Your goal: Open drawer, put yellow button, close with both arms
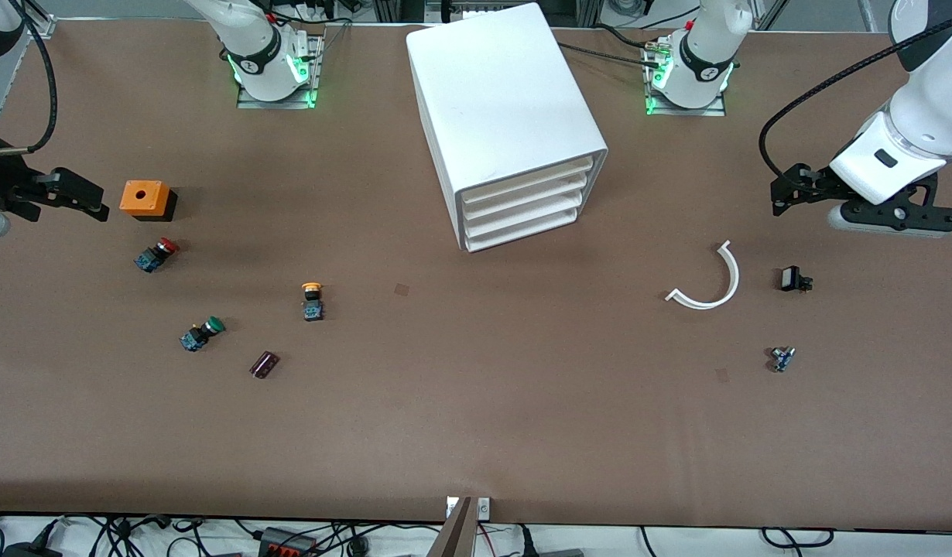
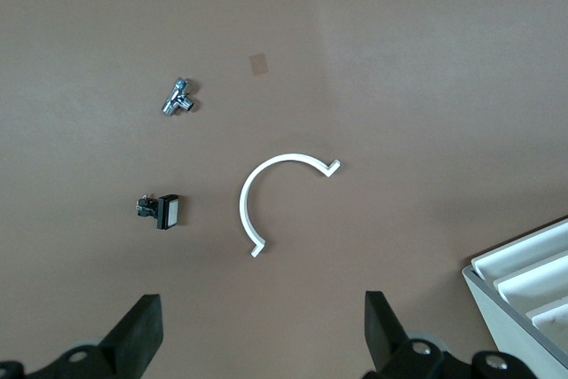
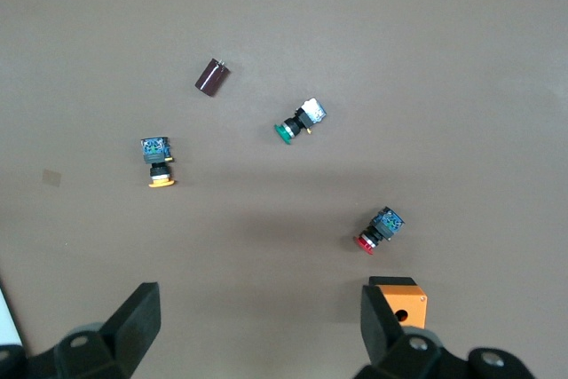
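The white cabinet [image 1: 507,116] stands at the middle of the table near the arms' bases. Its uppermost drawer [image 1: 532,179] is shut, as are the three below it. A corner of the cabinet shows in the left wrist view [image 2: 532,295]. The yellow button [image 1: 313,300] lies on the table toward the right arm's end, also in the right wrist view [image 3: 159,162]. My right gripper [image 1: 89,199] hangs open and empty over the table beside an orange box [image 1: 145,199]. My left gripper [image 1: 785,195] hangs open and empty over the left arm's end. Both sets of fingers stand wide apart in the wrist views.
A red button [image 1: 157,254], a green button [image 1: 202,333] and a dark cylinder [image 1: 264,364] lie around the yellow one. A white curved strip [image 1: 712,282], a small black switch [image 1: 795,279] and a metal fitting [image 1: 782,358] lie toward the left arm's end.
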### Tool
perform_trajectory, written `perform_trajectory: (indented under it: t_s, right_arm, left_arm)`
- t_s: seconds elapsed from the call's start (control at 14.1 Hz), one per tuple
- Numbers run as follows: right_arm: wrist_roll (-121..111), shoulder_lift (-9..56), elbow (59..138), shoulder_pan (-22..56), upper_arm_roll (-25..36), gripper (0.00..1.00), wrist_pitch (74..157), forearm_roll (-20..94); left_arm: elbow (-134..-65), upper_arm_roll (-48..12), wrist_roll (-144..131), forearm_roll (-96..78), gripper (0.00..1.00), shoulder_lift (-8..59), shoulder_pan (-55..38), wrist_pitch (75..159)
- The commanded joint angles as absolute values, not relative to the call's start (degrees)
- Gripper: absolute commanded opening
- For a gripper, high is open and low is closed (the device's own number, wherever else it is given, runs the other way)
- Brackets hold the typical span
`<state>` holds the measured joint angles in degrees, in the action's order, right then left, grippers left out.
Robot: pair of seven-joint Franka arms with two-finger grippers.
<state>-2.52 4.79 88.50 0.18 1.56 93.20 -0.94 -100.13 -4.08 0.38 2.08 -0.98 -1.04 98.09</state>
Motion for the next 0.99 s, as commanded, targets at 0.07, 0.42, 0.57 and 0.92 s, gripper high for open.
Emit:
perform_trajectory:
  t_s: [0.07,0.42,0.57,0.92]
  right_arm:
    - [-2.02,3.96,89.3,0.44,1.49,1.0,92.9,-1.85]
    - [-2.37,4.39,89.3,0.44,1.41,1.0,92.38,-1.76]
    - [-2.46,5.01,89.3,1.4,1.41,1.0,91.5,-1.67]
    - [-1.93,9.04,89.12,5.27,1.41,1.0,92.2,-1.5]
  left_arm:
    - [-98.53,-4.13,1.32,2.11,1.0,-0.35,-1.05,96.77]
    - [-98.53,-4.13,1.23,2.11,1.0,-0.35,-1.14,96.42]
    - [-98.53,-4.13,0.97,2.11,1.0,-0.35,-1.14,96.33]
    - [-98.44,-5.35,1.14,0.63,1.0,-0.26,-1.41,92.04]
